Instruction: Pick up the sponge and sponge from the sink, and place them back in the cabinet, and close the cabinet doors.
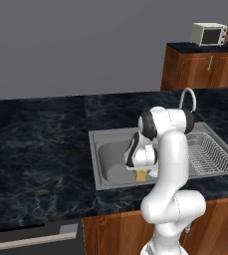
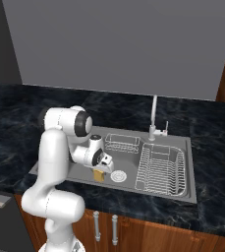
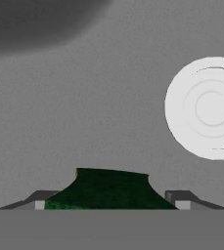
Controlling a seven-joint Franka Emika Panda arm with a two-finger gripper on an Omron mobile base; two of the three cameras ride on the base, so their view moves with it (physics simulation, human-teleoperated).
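Down in the sink (image 2: 182,170) we have the gripper (image 3: 111,206) clamped on a sponge (image 3: 108,189); a shallow edge hold could slip near the drain (image 3: 209,107).

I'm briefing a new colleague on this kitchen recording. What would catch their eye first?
The white arm bends down into the grey steel sink, set in a dark marble counter. Its gripper straddles a small sponge, dark green face over yellow body, above the basin floor. Close by lies the round white drain, with the wire draining rack alongside.
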